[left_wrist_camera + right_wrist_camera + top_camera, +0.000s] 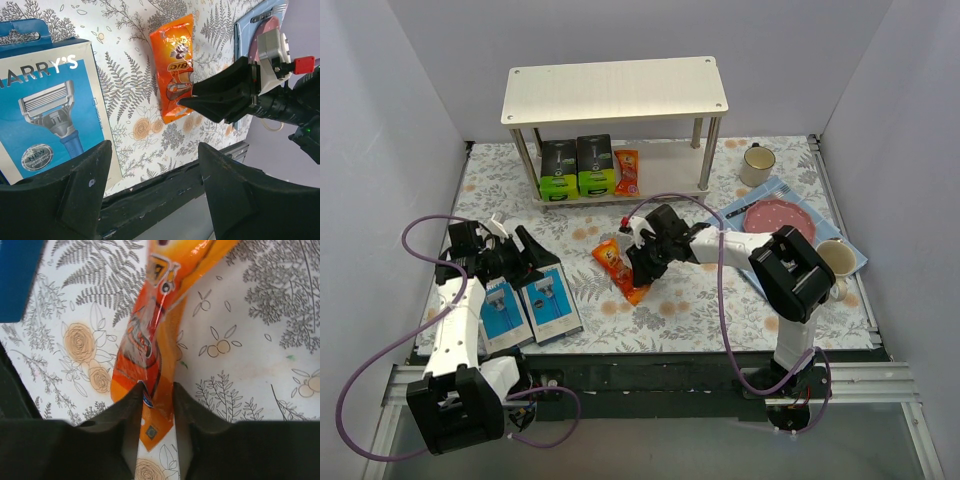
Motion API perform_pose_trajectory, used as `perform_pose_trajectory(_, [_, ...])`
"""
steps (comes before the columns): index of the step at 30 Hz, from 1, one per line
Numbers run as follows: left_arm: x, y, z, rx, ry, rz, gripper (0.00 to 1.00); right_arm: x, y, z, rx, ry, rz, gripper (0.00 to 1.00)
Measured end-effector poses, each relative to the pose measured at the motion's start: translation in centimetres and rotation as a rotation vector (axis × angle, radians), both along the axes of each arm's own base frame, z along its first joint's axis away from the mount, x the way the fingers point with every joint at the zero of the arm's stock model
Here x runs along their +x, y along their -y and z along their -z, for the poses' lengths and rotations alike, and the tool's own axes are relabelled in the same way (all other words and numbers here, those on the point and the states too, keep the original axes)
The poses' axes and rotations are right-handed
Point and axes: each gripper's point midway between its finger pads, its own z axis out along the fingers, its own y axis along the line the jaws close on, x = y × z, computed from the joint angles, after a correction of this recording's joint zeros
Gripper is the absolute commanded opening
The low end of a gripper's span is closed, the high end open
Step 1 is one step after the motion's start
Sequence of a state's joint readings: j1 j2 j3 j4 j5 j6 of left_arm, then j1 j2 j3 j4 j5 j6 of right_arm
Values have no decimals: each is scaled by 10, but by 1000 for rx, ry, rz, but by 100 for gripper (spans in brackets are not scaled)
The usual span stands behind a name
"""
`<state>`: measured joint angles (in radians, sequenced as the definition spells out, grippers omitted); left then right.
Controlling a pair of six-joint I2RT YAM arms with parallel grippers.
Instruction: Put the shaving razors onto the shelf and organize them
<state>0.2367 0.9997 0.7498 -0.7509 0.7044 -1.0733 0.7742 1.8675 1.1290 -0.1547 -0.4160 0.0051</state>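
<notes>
The shelf (615, 90) stands at the back; its lower board holds two black boxes with lime-green ends (577, 167) and an orange packet (627, 171). My right gripper (638, 262) is shut on a second orange packet (618, 268) low over the floral cloth. In the right wrist view the fingers (131, 405) of that gripper (157, 390) pinch the packet's (150, 340) near end. Two flat blue-and-white boxes (528, 305) lie at the front left. My left gripper (532, 255) hovers open and empty over them. The left wrist view shows this gripper (155, 150), one blue box (45, 110) and the packet (175, 70).
A pink plate (775, 215) lies on a blue mat (790, 188) at the right. One beige mug (757, 163) stands behind it and another (835, 258) at its right. Walls enclose the table on three sides. The shelf's top board is bare.
</notes>
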Motion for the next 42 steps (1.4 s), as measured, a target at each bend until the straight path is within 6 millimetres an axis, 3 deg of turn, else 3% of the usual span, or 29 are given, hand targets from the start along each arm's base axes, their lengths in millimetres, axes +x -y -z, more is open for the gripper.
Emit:
perform_pose_trajectory(2, [0, -1, 0, 2, 1, 0, 69, -4, -3, -3, 21, -16, -18, 14])
perform_pose_trajectory(3, [0, -1, 1, 2, 2, 0, 69, -6, -5, -5, 40, -27, -29, 2])
perform_pose_trajectory(7, [2, -4, 4, -2, -7, -12, 69, -6, -7, -17, 92, -49, -38, 1])
perform_pose_trajectory(10, [6, -7, 7, -3, -12, -20, 69, 3, -3, -38, 147, -41, -15, 1])
perform_pose_trajectory(13, [8, -9, 10, -7, -24, -22, 69, 25, 10, -66, 211, -6, 32, 1])
perform_pose_trajectory(17, [12, -11, 14, -18, -37, -28, 68, 67, 38, -105, 284, 74, 116, 1])
perform_pose_trajectory(22, [14, -13, 19, -45, -53, -35, 68, 111, 68, -128, 307, 171, 188, 1])
perform_pose_trajectory(27, [15, -12, 24, -74, -68, -26, 68, 149, 73, -147, 315, 267, 182, 1])
perform_pose_trajectory(33, [16, -10, 23, -86, -64, -20, 68, 185, 62, -137, 299, 302, 170, 1])
perform_pose_trajectory(42, [15, -10, 19, -87, -50, -16, 69, 205, 62, -95, 227, 260, 209, 2])
